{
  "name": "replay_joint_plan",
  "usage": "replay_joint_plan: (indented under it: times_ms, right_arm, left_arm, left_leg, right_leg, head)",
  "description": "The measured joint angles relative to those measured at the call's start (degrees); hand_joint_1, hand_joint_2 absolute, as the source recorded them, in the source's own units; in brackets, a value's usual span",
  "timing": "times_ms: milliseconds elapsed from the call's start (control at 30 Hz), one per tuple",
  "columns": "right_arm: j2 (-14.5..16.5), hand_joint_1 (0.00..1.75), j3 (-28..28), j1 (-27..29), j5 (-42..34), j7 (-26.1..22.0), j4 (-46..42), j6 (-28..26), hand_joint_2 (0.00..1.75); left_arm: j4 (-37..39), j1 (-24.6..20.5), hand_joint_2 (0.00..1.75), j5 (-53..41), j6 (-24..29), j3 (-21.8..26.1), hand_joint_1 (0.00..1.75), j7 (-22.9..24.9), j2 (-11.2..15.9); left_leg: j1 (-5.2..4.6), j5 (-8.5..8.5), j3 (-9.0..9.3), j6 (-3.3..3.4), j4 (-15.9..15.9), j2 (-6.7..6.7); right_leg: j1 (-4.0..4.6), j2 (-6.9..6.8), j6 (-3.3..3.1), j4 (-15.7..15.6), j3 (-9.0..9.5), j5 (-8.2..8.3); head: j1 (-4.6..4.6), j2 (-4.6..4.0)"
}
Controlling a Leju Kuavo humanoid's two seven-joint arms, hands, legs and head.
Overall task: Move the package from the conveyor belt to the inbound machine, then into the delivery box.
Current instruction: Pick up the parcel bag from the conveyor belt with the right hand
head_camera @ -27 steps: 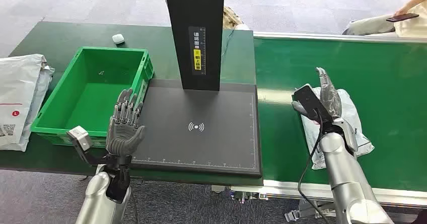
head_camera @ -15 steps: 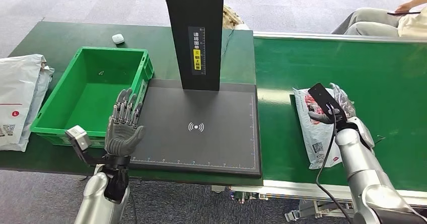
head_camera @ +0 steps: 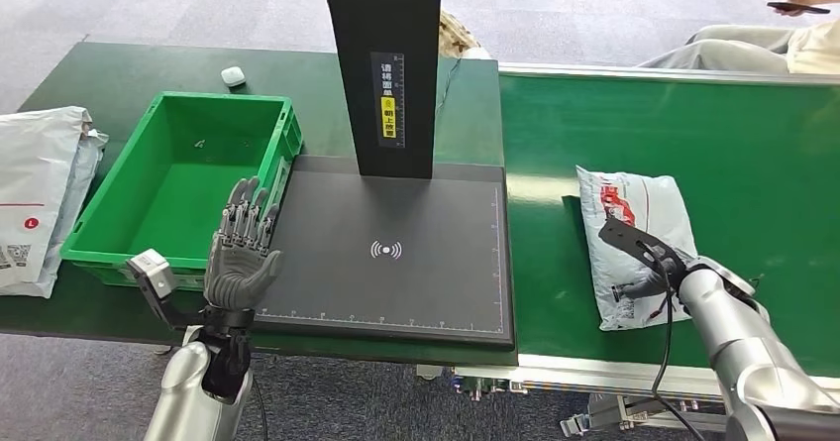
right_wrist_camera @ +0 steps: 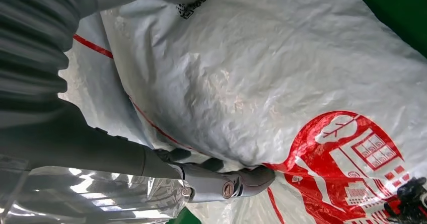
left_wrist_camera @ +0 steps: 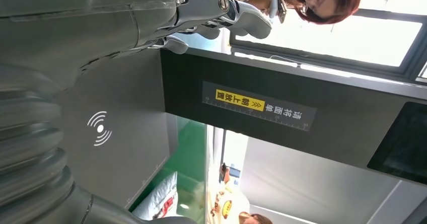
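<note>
Package, crinkled white poly mailer with red print, seemingly clasped by right hand.

The left arm rises from below at the counter's near edge, forearm upright. Its left hand is raised, palm turned toward the right, fingers straight, slightly apart, holding nothing. The right arm reaches in from the lower right, forearm low over the belt's near edge. The right hand lies against the package, thumb pressed to the wrap; whether it grips cannot be told.
</note>
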Motion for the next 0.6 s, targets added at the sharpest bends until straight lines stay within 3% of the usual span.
replay_joint_plan:
  times_ms: [433, 533, 600]
  right_arm:
    - [0.0, 1.75, 1.9, -1.7, 0.3, 1.7, 0.9, -1.3, 1.75]
    - [0.3, 1.75, 1.6, -1.6, -1.8, 1.0, 0.9, -6.1, 1.75]
    - [1.2, 1.75, 0.2, -1.4, -6.0, -1.8, 0.6, -13.4, 1.75]
  left_arm:
    - [0.0, -0.2, 1.75, 0.1, -0.2, 0.0, 0.0, 0.9, 0.0]
    - [-0.2, -0.1, 1.75, 0.1, -0.2, 0.1, 0.0, 1.1, 0.0]
    - [-1.1, 0.5, 1.75, 0.1, 0.1, 0.2, 0.0, 1.3, 0.0]
  left_leg:
    - [0.0, 0.0, -0.01, 0.0, 0.0, 0.0]
    - [0.0, 0.0, -0.04, 0.0, 0.0, -0.01]
    - [0.0, 0.0, -0.05, 0.0, 0.0, 0.0]
  right_leg:
    - [0.0, -0.01, 0.0, 0.0, 0.01, 0.0]
    - [0.0, -0.01, 0.0, 0.0, 0.01, 0.0]
    - [0.0, 0.02, 0.0, 0.0, -0.01, 0.0]
  head:
    - [0.01, 0.0]
    - [0.02, 0.0]
    - [0.01, 0.0]
